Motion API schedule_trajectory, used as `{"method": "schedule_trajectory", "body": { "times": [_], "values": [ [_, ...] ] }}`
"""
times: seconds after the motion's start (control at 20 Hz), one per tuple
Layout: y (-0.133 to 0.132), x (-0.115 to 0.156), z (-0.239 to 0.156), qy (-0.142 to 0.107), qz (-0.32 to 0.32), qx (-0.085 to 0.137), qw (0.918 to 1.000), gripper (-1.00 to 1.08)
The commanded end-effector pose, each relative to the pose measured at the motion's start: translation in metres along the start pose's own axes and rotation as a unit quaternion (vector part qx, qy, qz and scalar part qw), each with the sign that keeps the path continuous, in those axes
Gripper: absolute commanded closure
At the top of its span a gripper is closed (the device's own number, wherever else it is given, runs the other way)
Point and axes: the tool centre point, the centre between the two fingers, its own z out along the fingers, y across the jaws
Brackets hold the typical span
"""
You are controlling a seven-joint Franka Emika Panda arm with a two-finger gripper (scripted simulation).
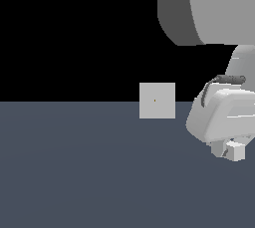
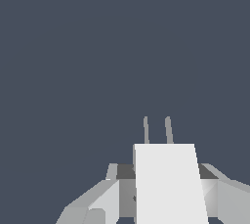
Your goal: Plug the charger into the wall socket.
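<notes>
Open counter [image 1: 74, 172] between end effector [image 1: 226, 151] and wall socket [image 1: 157, 100] — nothing standing in that gap; the two well apart.

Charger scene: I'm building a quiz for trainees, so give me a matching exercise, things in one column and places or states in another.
Things:
1. charger
2. wall socket
3. gripper
4. floor

States:
A. upright square plate, tiny dark dot at centre
B. dark blue-grey, flat
C. white block, two thin prongs
D. closed on the block, at the exterior view's right

Pairs: 1-C, 2-A, 3-D, 4-B
</notes>
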Motion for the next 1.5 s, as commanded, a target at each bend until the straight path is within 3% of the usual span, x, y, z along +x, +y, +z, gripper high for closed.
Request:
{"method": "schedule_trajectory", "body": {
  "times": [0.0,0.7,1.45],
  "values": [
    [0.000,0.000,0.000,0.000,0.000,0.000,1.0000,1.08],
    [-0.009,0.010,-0.006,0.001,0.020,-0.008,0.9998,1.08],
    [-0.048,0.059,-0.030,0.004,0.110,-0.041,0.9931,1.08]
  ]
}}
